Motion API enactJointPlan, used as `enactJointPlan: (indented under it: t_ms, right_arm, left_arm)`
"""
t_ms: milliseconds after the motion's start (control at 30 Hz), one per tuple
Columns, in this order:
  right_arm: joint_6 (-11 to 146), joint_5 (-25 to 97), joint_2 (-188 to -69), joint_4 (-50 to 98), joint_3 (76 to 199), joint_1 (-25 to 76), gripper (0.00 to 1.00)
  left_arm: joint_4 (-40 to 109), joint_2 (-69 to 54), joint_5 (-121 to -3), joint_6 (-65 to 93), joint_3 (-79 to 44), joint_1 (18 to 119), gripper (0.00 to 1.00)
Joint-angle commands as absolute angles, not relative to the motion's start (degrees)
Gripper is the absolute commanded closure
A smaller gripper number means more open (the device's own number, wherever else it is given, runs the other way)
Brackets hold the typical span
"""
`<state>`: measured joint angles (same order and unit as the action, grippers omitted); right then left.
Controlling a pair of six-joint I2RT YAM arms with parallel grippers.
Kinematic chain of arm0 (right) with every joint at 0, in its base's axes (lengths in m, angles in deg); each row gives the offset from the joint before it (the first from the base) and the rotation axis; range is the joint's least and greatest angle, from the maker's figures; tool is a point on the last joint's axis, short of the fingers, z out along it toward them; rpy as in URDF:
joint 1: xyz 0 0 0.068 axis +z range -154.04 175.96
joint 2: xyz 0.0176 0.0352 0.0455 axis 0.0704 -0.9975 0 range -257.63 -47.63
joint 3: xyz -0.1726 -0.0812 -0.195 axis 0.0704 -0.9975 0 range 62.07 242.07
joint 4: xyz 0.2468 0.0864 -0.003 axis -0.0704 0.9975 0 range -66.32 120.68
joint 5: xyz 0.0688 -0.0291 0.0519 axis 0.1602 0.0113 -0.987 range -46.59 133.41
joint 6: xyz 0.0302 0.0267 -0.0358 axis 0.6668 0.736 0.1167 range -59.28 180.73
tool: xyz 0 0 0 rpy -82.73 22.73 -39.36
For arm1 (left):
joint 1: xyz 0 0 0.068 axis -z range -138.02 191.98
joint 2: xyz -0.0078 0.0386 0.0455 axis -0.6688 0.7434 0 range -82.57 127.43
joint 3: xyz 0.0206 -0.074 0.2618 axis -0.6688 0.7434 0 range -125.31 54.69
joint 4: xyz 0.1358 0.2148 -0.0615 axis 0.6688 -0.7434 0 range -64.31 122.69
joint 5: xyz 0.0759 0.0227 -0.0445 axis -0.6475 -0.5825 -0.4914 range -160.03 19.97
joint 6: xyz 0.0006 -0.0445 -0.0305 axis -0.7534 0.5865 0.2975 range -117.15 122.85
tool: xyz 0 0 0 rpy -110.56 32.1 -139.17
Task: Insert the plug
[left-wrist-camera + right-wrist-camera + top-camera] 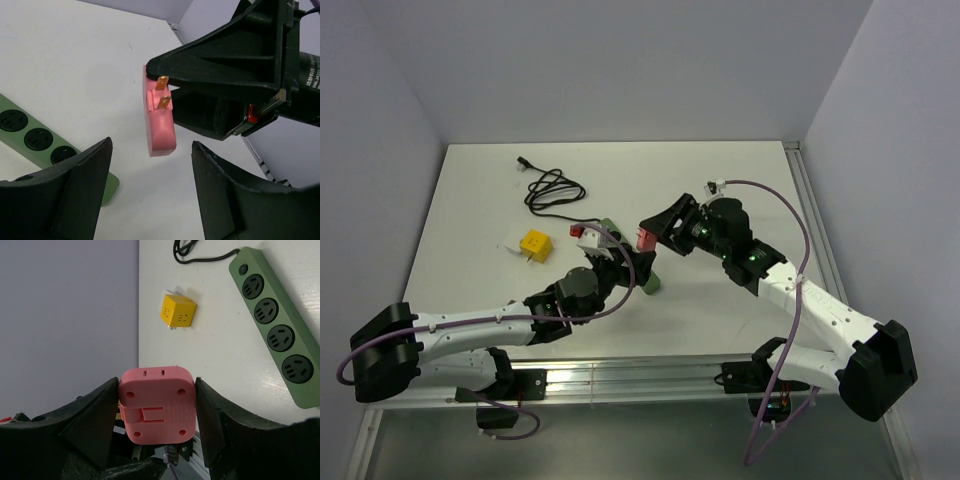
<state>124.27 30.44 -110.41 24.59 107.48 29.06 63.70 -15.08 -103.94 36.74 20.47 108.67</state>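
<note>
Pink plug point(156, 402) is clamped by its sides between the right fingers point(90, 420) and held above the table's middle. Brass prongs are left exposed for lining up with the green power strip point(275, 325) lying nearby. Left fingers point(75, 190) are spread with nothing held, poised around the plug, probably to take it.

We see the pink plug point(156, 402), a rounded square block with two flat brass prongs on one face, clamped by its sides in the right gripper point(156, 390) and held clear of the worktop point(220, 355). The green power strip point(275, 325) lies flat on the worktop, apart from the plug, four black sockets facing up, a dark button at one end.
</note>
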Motion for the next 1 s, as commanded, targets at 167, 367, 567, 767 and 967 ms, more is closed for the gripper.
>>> enactJointPlan:
  t_ms: [167, 367, 567, 767, 967]
  right_arm:
    - [123.7, 33.0, -109.9, 24.7, 109.1, 32.2, 1.0]
    - [123.2, 35.1, -109.6, 25.8, 110.2, 34.5, 1.0]
    - [118.9, 33.7, -110.8, 28.1, 112.8, 34.8, 0.63]
    - [107.5, 32.0, -110.1, 32.4, 115.9, 34.7, 0.24]
    - [90.1, 29.0, -107.0, 39.5, 120.3, 34.7, 0.22]
  left_arm:
    - [65.7, -13.8, -103.0, 36.4, 17.4, 107.9, 0.43]
    - [65.2, -15.1, -98.7, 37.9, 18.7, 105.6, 0.76]
    - [61.1, -16.8, -95.1, 42.2, 20.0, 102.2, 1.0]
    - [57.7, -21.5, -76.0, 44.6, 22.3, 94.2, 1.0]
    - [50.3, -25.3, -54.6, 42.2, 20.1, 85.4, 1.0]
